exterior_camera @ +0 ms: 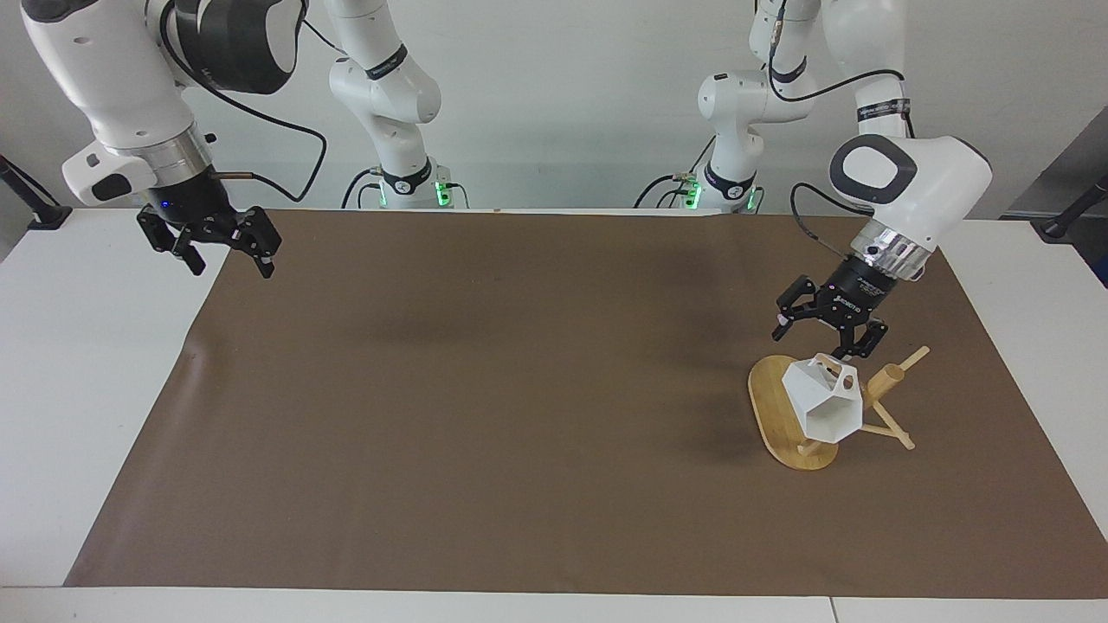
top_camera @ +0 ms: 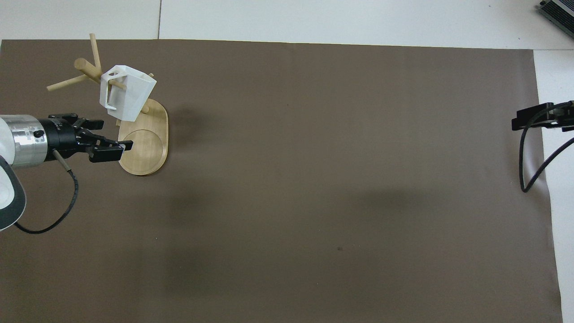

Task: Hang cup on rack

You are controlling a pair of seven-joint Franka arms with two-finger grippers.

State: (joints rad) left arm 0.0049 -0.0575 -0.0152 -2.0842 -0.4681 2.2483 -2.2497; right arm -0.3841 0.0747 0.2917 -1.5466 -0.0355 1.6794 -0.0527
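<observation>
The white faceted cup [exterior_camera: 822, 402] hangs by its handle on a peg of the bamboo rack [exterior_camera: 769, 407], above the oval base. In the overhead view the cup [top_camera: 128, 96] sits tilted on the peg, beside the rack's post [top_camera: 87, 69] and over its base [top_camera: 143, 150]. My left gripper [exterior_camera: 821, 337] is open and empty, just above the cup and apart from it; in the overhead view it [top_camera: 110, 137] lies at the edge of the base. My right gripper [exterior_camera: 229, 260] is open and waits over the mat's edge at the right arm's end; only its tip [top_camera: 538, 117] shows overhead.
A brown mat [exterior_camera: 519, 389] covers most of the white table [exterior_camera: 95, 389]. The rack stands on the mat toward the left arm's end. A black cable [top_camera: 527, 166] hangs from the right gripper.
</observation>
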